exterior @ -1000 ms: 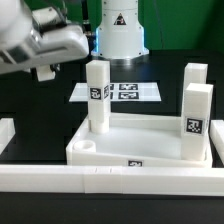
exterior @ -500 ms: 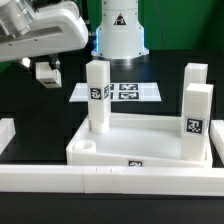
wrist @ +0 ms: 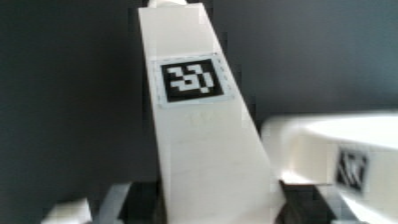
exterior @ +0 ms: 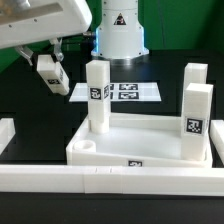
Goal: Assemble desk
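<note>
The desk panel (exterior: 140, 142), a white rimmed tray, lies in the middle of the black table. Three white tagged legs stand upright in it: one at the exterior view's left (exterior: 97, 95), one at the near right (exterior: 197, 120) and one at the far right (exterior: 195, 75). My gripper (exterior: 48, 62) hangs above and to the left of the panel, shut on another white leg (exterior: 51, 76), which is tilted. In the wrist view this held leg (wrist: 192, 110) runs away from my gripper (wrist: 210, 205) with its tag facing the camera. The dark fingers (wrist: 128, 200) press on both sides of it. A corner of the panel (wrist: 347, 145) shows beside it.
The marker board (exterior: 122, 92) lies flat behind the panel. Long white rails run along the front (exterior: 100, 180) and at the left (exterior: 5, 135) and right (exterior: 218, 150) edges. The arm's white base (exterior: 120, 30) stands at the back.
My gripper has moved up and toward the exterior view's right with the leg, closer to the panel's left leg. The panel and standing legs have not moved.
</note>
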{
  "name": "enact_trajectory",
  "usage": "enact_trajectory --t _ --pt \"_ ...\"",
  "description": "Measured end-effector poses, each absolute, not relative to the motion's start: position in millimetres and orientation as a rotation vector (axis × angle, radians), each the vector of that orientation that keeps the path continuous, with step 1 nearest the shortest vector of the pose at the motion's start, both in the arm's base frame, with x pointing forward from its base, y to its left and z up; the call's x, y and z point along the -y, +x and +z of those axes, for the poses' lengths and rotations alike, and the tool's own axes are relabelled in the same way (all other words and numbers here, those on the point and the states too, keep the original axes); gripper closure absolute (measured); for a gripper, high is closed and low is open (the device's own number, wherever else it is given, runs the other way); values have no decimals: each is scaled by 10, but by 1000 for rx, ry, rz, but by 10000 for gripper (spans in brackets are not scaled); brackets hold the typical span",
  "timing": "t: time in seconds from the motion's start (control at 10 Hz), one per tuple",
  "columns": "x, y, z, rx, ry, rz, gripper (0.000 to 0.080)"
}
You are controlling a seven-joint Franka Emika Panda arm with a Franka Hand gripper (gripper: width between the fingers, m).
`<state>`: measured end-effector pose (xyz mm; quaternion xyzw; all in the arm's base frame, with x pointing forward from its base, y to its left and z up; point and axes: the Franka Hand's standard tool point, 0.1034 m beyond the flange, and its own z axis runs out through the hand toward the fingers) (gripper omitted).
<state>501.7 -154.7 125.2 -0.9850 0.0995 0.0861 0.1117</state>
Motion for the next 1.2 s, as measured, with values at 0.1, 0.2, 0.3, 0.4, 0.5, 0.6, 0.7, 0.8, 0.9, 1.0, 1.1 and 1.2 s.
enact_trajectory --t 0.1,0.2,0.3,0.4,0.5,0.6,0.7,0.8,0.9,1.0,1.1,1.2 --pt "1582 5071 1238 -293 -2928 161 499" --pt "1618 5061 1227 -306 -2954 62 499" --pt "1650 5035 1222 -318 -2976 -15 499" --pt "1668 5052 1241 -322 -2996 -69 499" --pt "1593 5187 1409 -349 -2974 -159 499" --pt "1520 5289 1533 -370 -2947 -221 499" --pt "1510 5444 1645 -383 -2939 -385 499" --pt "1586 5399 1613 -379 -2975 -507 499" --pt "1651 5345 1584 -388 -3007 -574 499" --pt "1680 5331 1584 -384 -3026 -608 499" --pt "1641 5346 1581 -393 -3016 -590 499" --pt "1524 5455 1632 -404 -2986 -582 499"
